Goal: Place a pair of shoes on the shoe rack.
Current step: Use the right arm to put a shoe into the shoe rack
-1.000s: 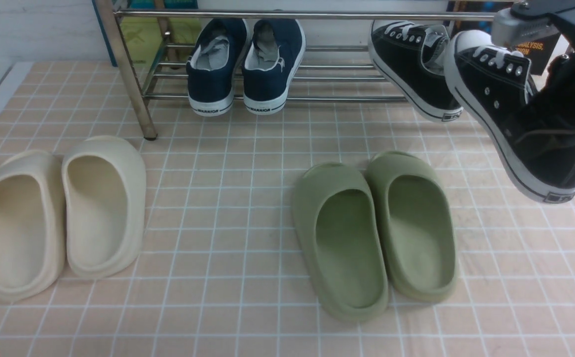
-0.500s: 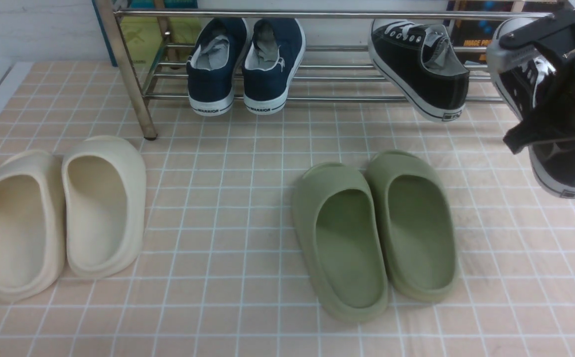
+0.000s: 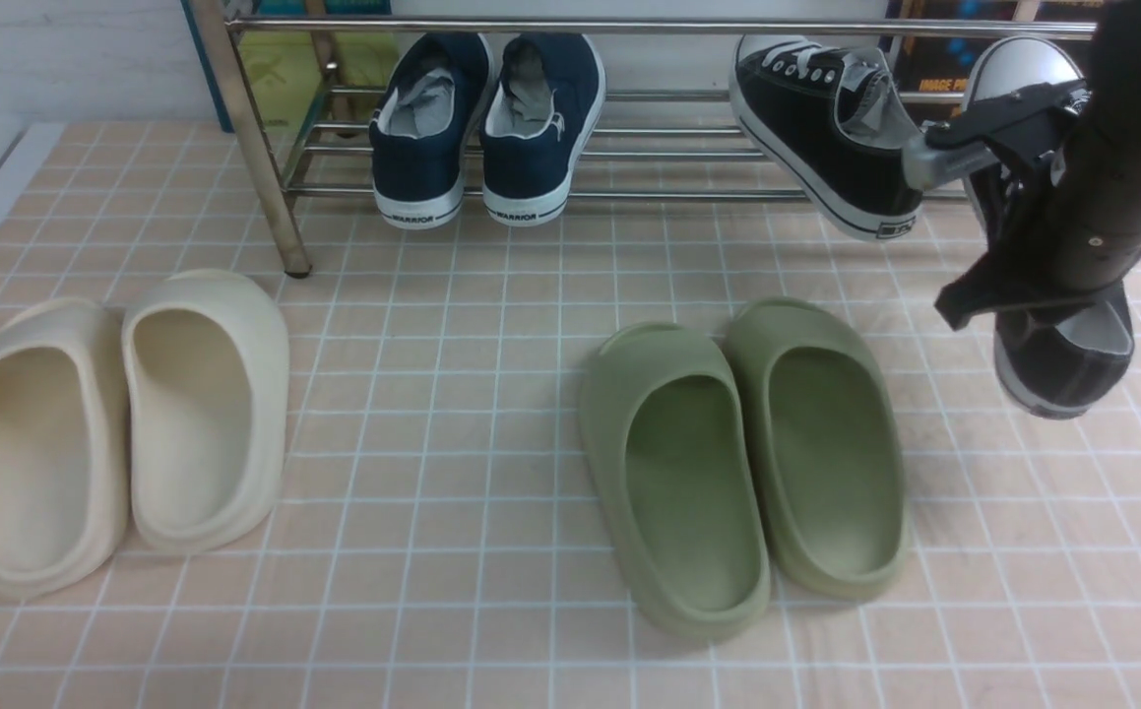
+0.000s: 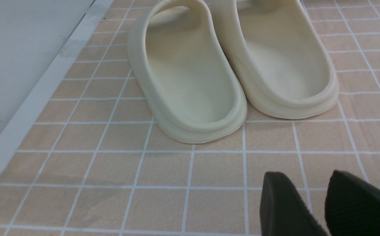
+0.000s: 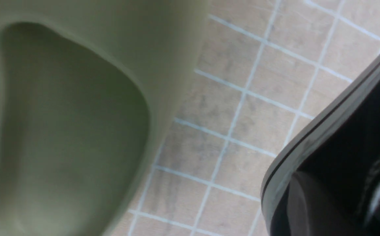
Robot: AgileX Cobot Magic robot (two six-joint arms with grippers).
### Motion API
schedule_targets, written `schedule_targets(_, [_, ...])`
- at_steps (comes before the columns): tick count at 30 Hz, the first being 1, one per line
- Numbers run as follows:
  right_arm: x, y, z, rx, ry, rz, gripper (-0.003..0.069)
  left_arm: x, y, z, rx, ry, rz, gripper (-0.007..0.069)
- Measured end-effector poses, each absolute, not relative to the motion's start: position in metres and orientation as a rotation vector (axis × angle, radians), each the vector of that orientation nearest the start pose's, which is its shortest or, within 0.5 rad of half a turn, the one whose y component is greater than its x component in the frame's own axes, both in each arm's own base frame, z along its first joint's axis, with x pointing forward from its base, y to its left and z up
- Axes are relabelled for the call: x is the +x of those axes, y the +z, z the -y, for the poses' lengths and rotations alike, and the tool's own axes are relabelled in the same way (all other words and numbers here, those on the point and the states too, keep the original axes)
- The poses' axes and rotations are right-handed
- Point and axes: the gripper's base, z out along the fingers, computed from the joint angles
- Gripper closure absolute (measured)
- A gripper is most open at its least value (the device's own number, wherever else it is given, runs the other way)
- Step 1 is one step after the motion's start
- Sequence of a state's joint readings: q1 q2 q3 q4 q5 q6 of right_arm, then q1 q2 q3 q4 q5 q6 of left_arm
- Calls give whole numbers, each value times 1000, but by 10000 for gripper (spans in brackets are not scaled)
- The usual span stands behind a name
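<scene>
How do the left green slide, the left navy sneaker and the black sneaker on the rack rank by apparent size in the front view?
1. Left green slide: clearly largest, though it is nearest the camera.
2. Black sneaker on the rack and left navy sneaker: the black one looks larger; both lie farther back.

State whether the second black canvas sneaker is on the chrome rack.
Not yet: the right gripper holds the second black canvas sneaker tilted, heel over the tiled floor.
</scene>
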State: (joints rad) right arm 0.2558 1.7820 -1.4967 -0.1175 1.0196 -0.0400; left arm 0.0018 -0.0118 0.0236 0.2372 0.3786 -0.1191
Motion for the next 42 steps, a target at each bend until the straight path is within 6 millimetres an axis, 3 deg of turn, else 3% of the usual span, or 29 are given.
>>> schedule_targets(5, [358,294,-109,-539,-77,-2681,645,52,173,-8,33,153,-1866,386])
schedule_targets(9, [352,303,-114,-507,-80,-2674,644,52,173,-8,33,153,-1866,386])
schedule_targets(24, [306,336,-93,-436,-132,-2679,644,52,173,-8,35,155,-1866,386])
schedule_targets(31, [317,334,-77,-344,-200,-2651,643,52,173,-8,36,157,-1865,386])
schedule_targets(37, [332,315,-58,-264,-233,-2715,643,52,173,-8,36,157,-1865,386])
schedule_targets(42, [338,304,-57,-264,-235,-2739,643,52,173,-8,36,157,-1866,386])
